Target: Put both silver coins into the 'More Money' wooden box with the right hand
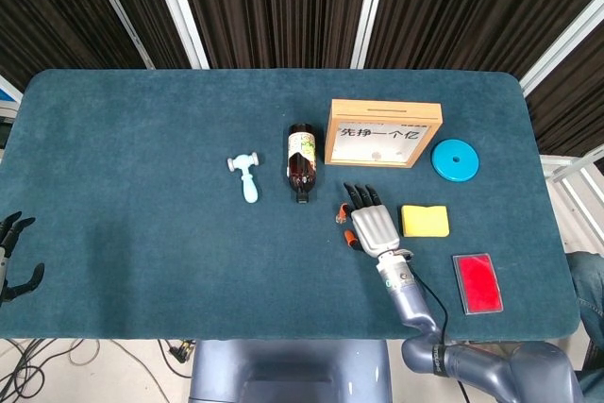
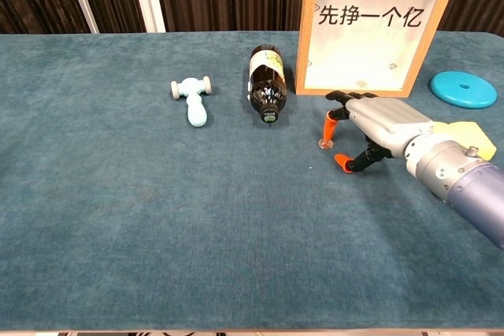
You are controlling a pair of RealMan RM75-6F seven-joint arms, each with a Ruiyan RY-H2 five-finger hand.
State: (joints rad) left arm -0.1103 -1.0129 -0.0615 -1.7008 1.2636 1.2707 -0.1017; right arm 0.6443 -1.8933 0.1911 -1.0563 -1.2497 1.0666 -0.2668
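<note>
1. The right hand (image 2: 370, 127) hangs low over the table (image 1: 142, 261), fingers spread, holding nothing; one orange fingertip (image 2: 328, 125) comes down right at a silver coin (image 2: 324, 145).
2. In the chest view that coin is half covered by the fingertip; whether they actually touch I cannot tell. In the head view the hand nearly hides it.
3. Only this one coin can be made out; a second shows in neither view.
4. The 'More Money' wooden box (image 2: 367, 27) stands upright just behind the hand, its slot visible only from above.
5. A brown bottle (image 1: 301, 159) lies on its side left of the box, a pale blue toy hammer (image 1: 246, 176) further left.
6. The yellow sponge (image 1: 425, 220) is partly blocked by the forearm in the chest view.
7. The left hand (image 1: 13, 257) shows at the frame's edge, off the table, fingers apart and holding nothing.
</note>
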